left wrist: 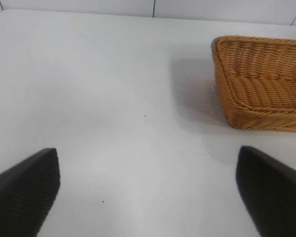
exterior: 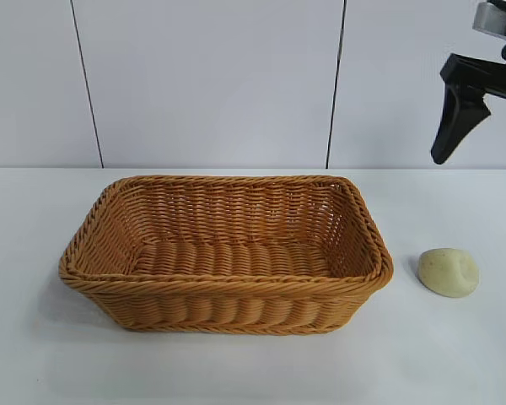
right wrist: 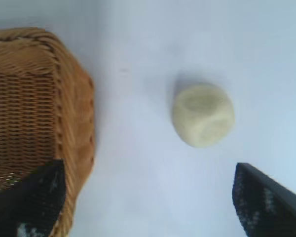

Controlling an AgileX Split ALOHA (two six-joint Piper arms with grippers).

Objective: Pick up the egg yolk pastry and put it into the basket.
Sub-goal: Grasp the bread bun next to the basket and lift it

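1. Right claw (right wrist: 148,202) spread wide, empty, hanging above the pastry (exterior: 449,272); left claw (left wrist: 148,192) spread, idle.
2. Pastry on table, at basket's (exterior: 223,291) three o'clock, apart.
3. Approach step; next likely descend, straddle, squeeze gently.

Pretty bright, even light all round. The basket (exterior: 228,253) throws a soft shadow onto the white worktop (exterior: 34,354) on its left side. Right wrist view is soft and blurry, and the egg yolk pastry (right wrist: 203,114) beside the basket looks fuzzy.
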